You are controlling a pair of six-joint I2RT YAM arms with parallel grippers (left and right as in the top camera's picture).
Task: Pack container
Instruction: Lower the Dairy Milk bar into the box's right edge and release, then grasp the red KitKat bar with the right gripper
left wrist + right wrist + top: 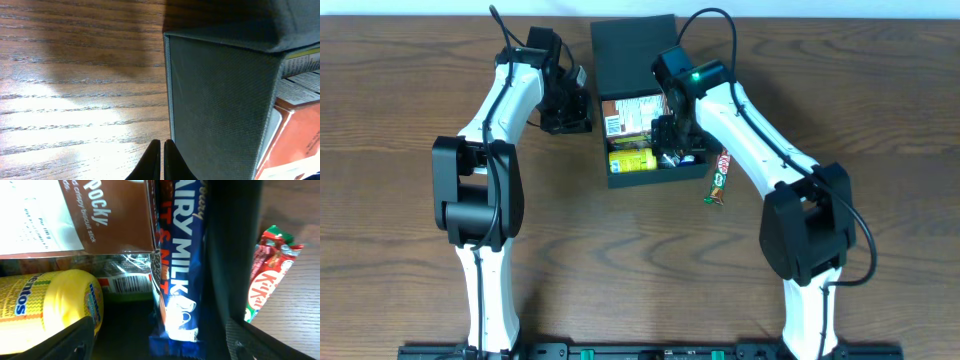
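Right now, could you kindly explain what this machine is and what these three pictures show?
Two robot arms stand at a wooden table, each with a two-finger gripper. One picture looks down from above; the others come from cameras on each wrist. The open black container holds a Pocky box, a yellow Mentos bottle and a Dairy Milk bar; a KitKat lies on the table beside it. The left gripper is shut, empty, beside the container's outer wall. The right gripper is open above the Dairy Milk bar, holding nothing.

KitKat (720, 178) lies on table (400, 150) right of container (635, 55)
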